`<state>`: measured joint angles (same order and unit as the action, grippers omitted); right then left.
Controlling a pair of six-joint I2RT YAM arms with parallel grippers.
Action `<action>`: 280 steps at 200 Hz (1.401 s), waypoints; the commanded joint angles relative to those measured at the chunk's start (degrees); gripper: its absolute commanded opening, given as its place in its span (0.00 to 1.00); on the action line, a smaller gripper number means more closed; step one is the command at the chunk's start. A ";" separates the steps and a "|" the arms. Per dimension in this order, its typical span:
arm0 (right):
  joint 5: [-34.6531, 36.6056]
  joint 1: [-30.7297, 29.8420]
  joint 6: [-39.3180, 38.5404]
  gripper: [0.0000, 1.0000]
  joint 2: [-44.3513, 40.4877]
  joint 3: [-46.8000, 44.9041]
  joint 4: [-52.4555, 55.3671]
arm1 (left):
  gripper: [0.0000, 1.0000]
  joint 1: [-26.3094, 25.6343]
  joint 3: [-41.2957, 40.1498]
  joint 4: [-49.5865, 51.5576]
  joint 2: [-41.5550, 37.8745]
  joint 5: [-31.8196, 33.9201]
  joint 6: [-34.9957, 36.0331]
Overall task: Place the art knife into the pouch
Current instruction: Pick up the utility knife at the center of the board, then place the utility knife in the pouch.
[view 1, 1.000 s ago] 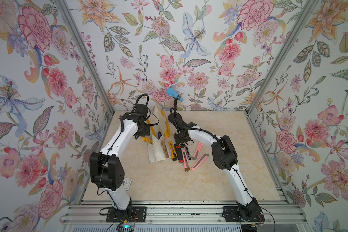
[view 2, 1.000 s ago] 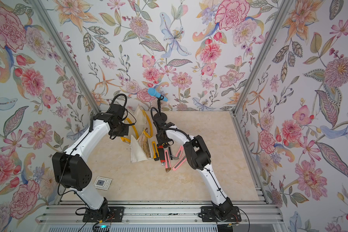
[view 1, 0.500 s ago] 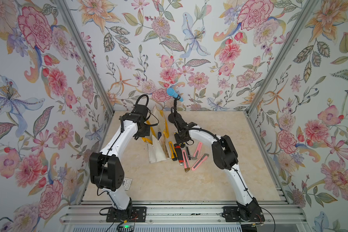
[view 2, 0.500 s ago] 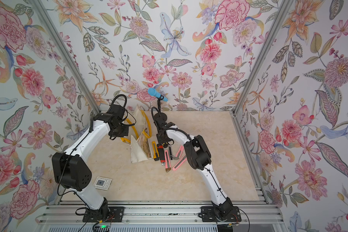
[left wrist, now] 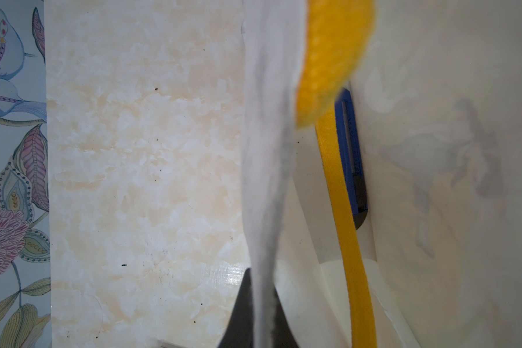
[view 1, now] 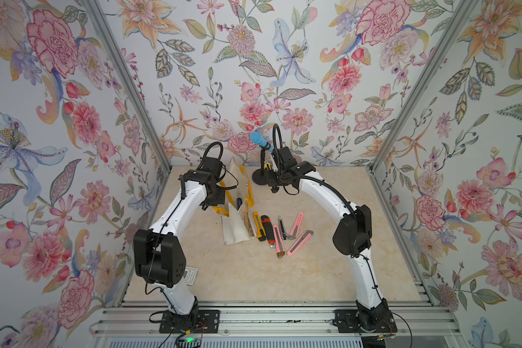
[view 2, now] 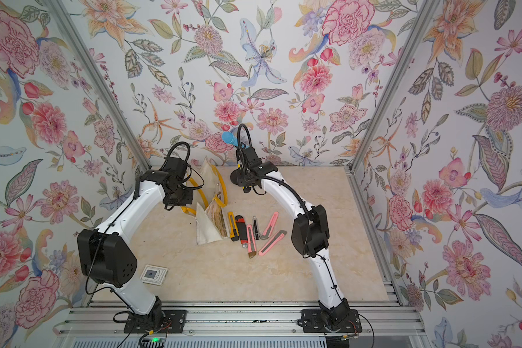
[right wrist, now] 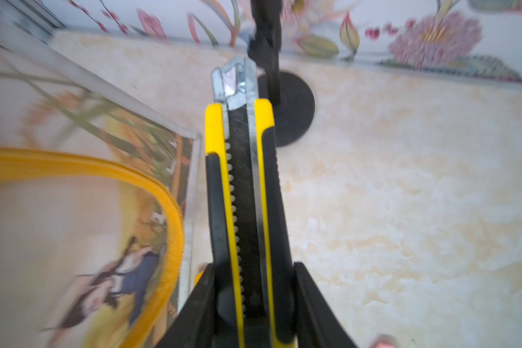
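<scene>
Grips the pouch [view 1: 234, 233] by its cloth edge with the left fingers [left wrist: 238, 316], clenched tight, top lifted and mouth open, bottom down on the counter [view 1: 284, 280]. Holds a blue knife [left wrist: 348, 144] inside, next to a yellow handle [left wrist: 342, 211]. Grasps the art knife [right wrist: 244, 180] in the right fingers [right wrist: 309, 301], blade end sticking out past them, up in the air just right of the pouch mouth, near a black round stand foot [right wrist: 293, 114]. Open counter to the right and near; other knives [view 1: 267, 230] in a row right of the pouch bottom.

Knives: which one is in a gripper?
The yellow-and-black knife, clamped in the right gripper; the row by the pouch lies free on the table.
</scene>
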<state>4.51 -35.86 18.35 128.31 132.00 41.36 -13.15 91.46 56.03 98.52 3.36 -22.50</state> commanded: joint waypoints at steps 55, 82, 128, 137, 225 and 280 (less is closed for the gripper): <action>-9.99 -5.76 3.12 0.25 -3.21 8.29 -9.74 | 0.00 -0.75 -0.62 -0.65 -1.83 -0.53 0.62; -16.10 -6.69 6.73 0.25 -0.68 8.31 -13.15 | 0.00 -0.79 -0.64 -0.69 -2.10 -0.63 1.12; -20.16 -8.31 8.66 0.25 3.64 8.30 -13.68 | 0.00 -0.80 -0.94 -0.68 -2.19 -0.39 1.75; -20.55 -8.48 9.16 0.25 4.27 7.89 -13.68 | 0.00 -0.74 -1.00 -0.62 -2.12 -0.52 1.84; -19.52 -9.23 9.70 0.25 5.10 3.55 -11.88 | 0.00 -0.74 -1.51 -0.74 -1.99 -0.26 1.91; -18.61 -9.16 9.09 0.25 5.96 3.10 -8.89 | 0.00 -0.77 -1.55 -0.92 -1.77 -0.54 1.67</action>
<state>-14.59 -44.93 27.49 133.91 135.94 30.98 -13.52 90.98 55.18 98.24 3.18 -21.43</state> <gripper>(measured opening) 0.384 0.057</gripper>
